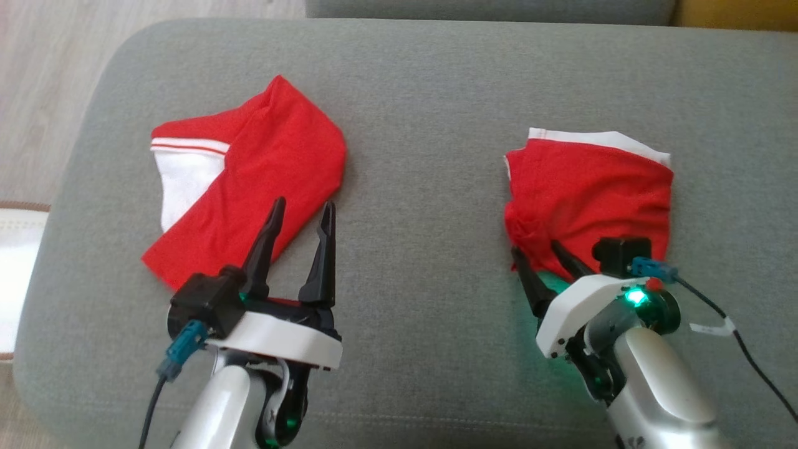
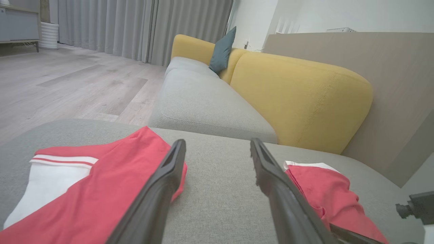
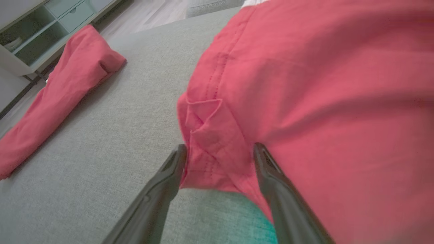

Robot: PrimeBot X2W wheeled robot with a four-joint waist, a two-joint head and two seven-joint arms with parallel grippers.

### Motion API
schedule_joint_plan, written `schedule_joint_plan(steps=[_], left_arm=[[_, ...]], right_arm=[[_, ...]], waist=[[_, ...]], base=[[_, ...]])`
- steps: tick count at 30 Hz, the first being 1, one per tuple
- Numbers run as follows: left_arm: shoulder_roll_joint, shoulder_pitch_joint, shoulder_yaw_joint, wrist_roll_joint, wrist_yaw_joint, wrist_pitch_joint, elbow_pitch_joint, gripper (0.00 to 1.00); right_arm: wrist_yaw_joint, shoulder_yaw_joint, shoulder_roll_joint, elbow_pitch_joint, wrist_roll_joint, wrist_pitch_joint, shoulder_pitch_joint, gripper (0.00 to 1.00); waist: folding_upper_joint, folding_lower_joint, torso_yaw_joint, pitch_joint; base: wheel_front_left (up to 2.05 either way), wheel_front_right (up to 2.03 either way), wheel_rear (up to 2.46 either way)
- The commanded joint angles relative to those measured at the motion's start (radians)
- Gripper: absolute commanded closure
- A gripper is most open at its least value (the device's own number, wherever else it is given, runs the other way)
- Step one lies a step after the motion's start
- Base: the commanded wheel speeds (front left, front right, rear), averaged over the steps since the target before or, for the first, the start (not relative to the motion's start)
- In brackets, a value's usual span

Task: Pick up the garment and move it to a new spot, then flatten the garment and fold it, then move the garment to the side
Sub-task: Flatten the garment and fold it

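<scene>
A folded red garment [image 1: 592, 187] with a white edge along its far side lies on the right of the grey cushion [image 1: 424, 125]. My right gripper [image 1: 534, 247] stands open at its near left corner. In the right wrist view the fingers of the right gripper [image 3: 219, 146] straddle a bunched fold of the red cloth [image 3: 322, 84] without pinching it. A second red garment [image 1: 262, 168] with a white sleeve and striped trim lies on the left. My left gripper [image 1: 303, 203] hovers open over its near right edge, nothing between its fingers [image 2: 162, 189].
Pale wood floor borders the cushion's left edge, and a white object [image 1: 15, 262] lies there. A yellow sofa back [image 2: 298, 95] and a teal pillow [image 2: 222, 51] stand beyond the cushion. A dark cable [image 1: 742, 337] trails from my right wrist. A cabinet [image 3: 34, 30] stands off the cushion.
</scene>
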Motion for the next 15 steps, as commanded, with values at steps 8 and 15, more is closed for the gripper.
schedule_joint_plan(steps=[8,15], left_arm=[[0.006,-0.044,0.05,-0.001,0.003,-0.005,-0.054,0.0],[0.006,-0.071,0.064,0.0,0.001,-0.005,-0.081,0.0]], right_arm=[[0.004,-0.068,-0.012,-0.152,-0.008,-0.119,-0.04,0.0],[0.004,-0.178,-0.034,-0.332,-0.145,-0.211,0.026,0.0]], waist=[[0.0,0.0,-0.054,-0.021],[0.0,0.0,-0.105,-0.023]], base=[[0.0,0.0,0.0],[0.0,0.0,0.0]])
